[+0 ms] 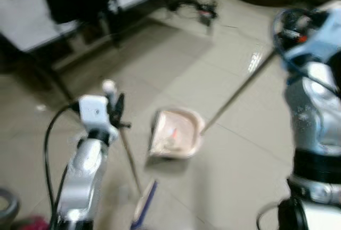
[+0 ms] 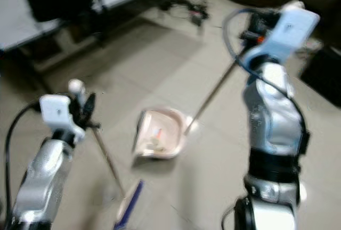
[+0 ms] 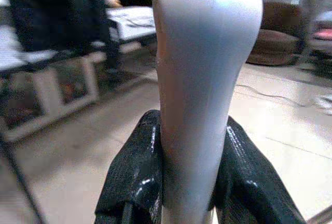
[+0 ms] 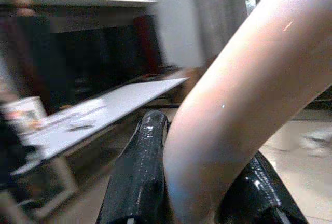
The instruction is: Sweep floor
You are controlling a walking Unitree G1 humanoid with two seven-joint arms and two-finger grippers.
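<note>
Left end effector (image 3: 187,182) is clamped on the broom handle (image 3: 205,79) near its top, so the broom head (image 1: 144,203) rests on the floor (image 1: 240,161) just short of the dustpan (image 1: 176,133). Right end effector (image 4: 202,182) pinches the dustpan's curved handle (image 4: 244,94), long shaft (image 1: 240,94) slanting down to the pan. Likely carrying the lifted pan; some debris is inside.
</note>
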